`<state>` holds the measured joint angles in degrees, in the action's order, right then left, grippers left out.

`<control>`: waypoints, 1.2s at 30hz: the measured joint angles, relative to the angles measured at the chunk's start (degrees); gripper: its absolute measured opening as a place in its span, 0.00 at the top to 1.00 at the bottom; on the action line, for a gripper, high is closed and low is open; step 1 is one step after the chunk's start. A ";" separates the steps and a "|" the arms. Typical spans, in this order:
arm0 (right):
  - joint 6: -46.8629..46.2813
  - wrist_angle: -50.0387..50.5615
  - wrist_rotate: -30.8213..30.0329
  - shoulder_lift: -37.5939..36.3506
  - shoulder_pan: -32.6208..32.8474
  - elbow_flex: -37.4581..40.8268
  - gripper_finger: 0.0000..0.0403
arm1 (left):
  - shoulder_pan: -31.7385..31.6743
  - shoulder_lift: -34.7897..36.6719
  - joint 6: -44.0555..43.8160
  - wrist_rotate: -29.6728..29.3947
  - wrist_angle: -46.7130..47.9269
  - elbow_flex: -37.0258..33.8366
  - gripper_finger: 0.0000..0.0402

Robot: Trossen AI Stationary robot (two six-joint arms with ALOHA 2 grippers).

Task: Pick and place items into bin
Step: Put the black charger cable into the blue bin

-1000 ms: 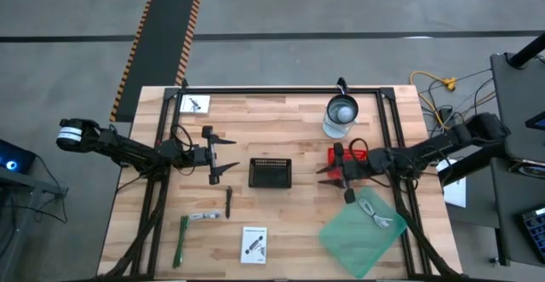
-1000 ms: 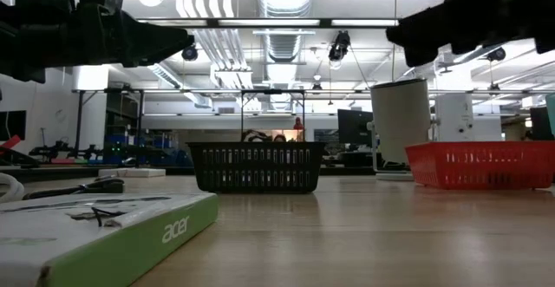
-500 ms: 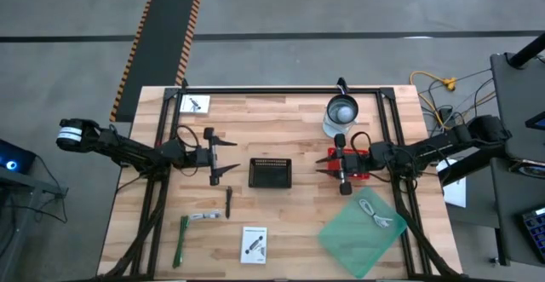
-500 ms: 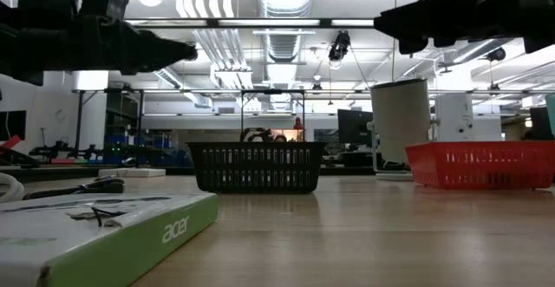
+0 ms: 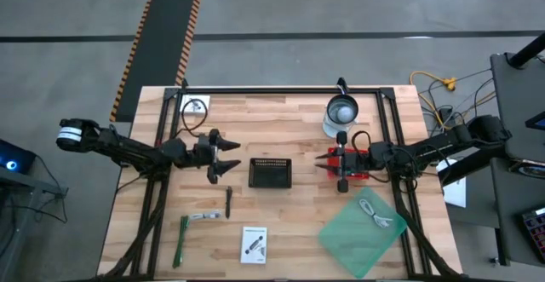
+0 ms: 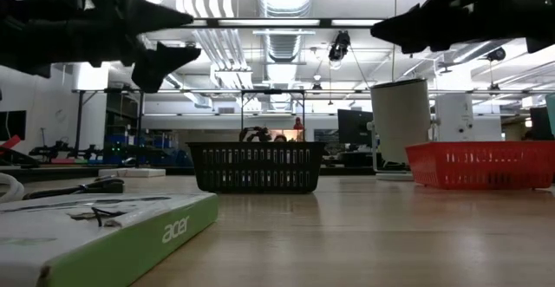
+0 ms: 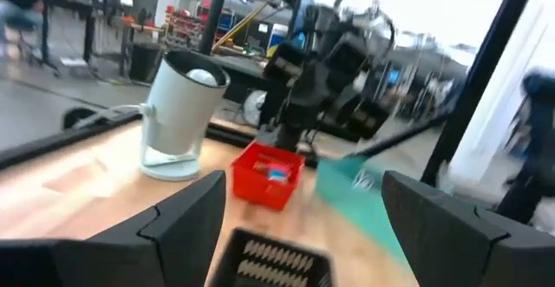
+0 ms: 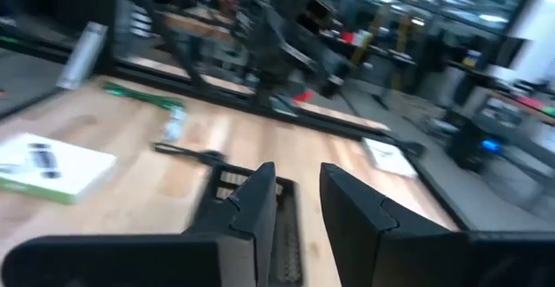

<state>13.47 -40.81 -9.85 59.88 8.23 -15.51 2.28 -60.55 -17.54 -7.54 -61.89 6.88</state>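
Observation:
The black mesh bin [image 5: 270,172] stands mid-table, its base on the wood. My left gripper [image 5: 232,157] hovers open to its left, pointing level at it, nothing between the fingers. My right gripper [image 5: 330,169] hovers to the bin's right, over a red basket [image 5: 362,156]. Its fingers are a narrow gap apart and hold nothing [image 8: 297,179]. Lying flat near the front are a white card box [image 5: 254,244], a green strip tool [image 5: 182,241], a dark stick [image 5: 228,201] and a small pale item [image 5: 207,217]. Another card [image 5: 195,106] lies far left. A coiled white cable [image 5: 375,214] rests on a green sheet [image 5: 362,231].
A white jug [image 5: 341,114] stands behind the red basket near the far edge. A black frame rail [image 5: 281,89] runs along the far edge and down both sides. Bare wood lies between the bin and the front items.
My left gripper has rolled about its own line, so one finger now stands above the other in the low view; it stays open. My right gripper has swung a little toward the far edge, over the red basket, and its fingers have drawn closer together.

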 joint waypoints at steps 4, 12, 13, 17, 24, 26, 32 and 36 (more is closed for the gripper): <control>0.33 -0.01 -4.96 0.00 0.00 0.00 0.81 | -0.02 0.07 -9.29 1.03 3.13 2.69 0.28; 4.81 -0.05 -5.79 0.00 -0.04 0.00 0.79 | -0.02 0.27 -40.83 7.12 24.87 11.41 0.28; 5.51 -0.11 -5.79 0.00 -0.04 0.00 0.79 | -0.01 0.31 -43.48 7.90 29.21 13.04 0.28; 8.00 -0.14 -5.81 0.00 0.00 -0.02 0.79 | 0.07 0.31 -49.04 8.73 49.60 20.48 0.28; 9.76 -0.21 -5.81 0.00 0.00 -0.02 0.82 | 0.57 -1.09 -56.42 8.57 77.42 32.84 0.28; 10.42 -0.21 -5.81 0.00 0.00 -0.02 0.82 | 0.89 -1.79 -57.58 8.55 81.77 35.05 0.28; 11.02 -0.21 -5.81 0.00 0.00 -0.02 0.81 | 1.79 -5.33 -60.22 8.80 90.94 39.39 0.28; 11.00 -0.19 -5.81 0.00 0.00 -0.04 0.81 | 2.48 -8.13 -61.72 9.43 95.86 40.90 0.28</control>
<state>24.47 -40.99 -15.66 59.88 8.23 -15.55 4.76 -68.68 -79.26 1.89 33.97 47.78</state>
